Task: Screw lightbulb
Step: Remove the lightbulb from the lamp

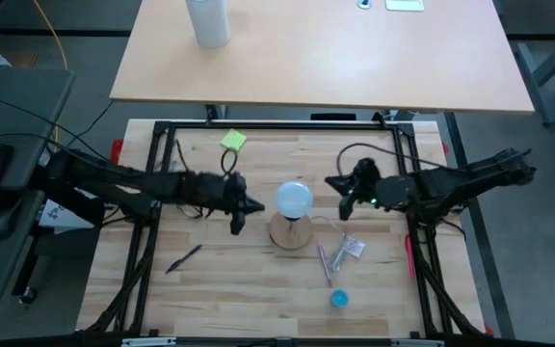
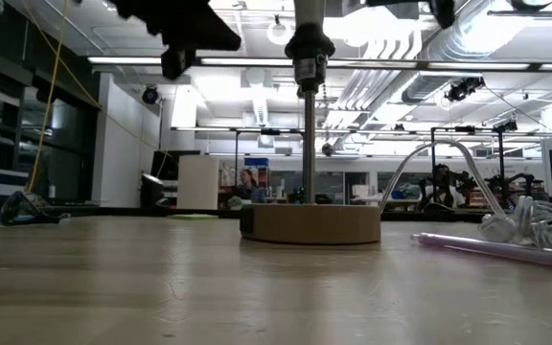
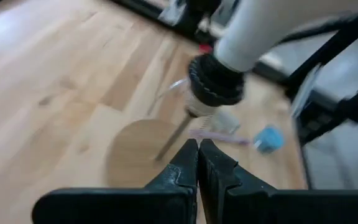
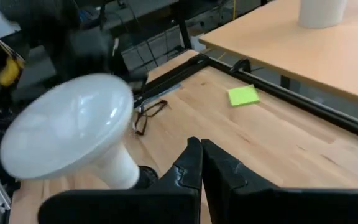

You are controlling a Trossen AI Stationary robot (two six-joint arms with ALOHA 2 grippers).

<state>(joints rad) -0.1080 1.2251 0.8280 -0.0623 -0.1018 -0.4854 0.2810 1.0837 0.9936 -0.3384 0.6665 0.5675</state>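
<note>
The white frosted lightbulb (image 1: 294, 199) is sitting in the black socket (image 3: 214, 83) atop a thin metal stem, rising from the round wooden disc base (image 2: 310, 222) at the middle of the table (image 1: 249, 280), and nothing is gripping it. From here the main risk, as I judge it, is that the bulb is only partly threaded: a sideways nudge from either arm could be tilting the stem or tipping the light base, and a grip taken off-centre on the smooth globe could be slipping rather than turning it (cross-threading is also possible if the bulb is leaning). Whether it is fully seated cannot be told.

The left tool (image 1: 238, 216) is hovering just left of the bulb, its fingers clenched on nothing, the arm reaching in low from the left edge. The right tool (image 1: 351, 196) is hovering to the right of the bulb, likewise clenched and empty, its arm stretching in from the right. Both tools are standing apart from the globe, neither touching it
</note>
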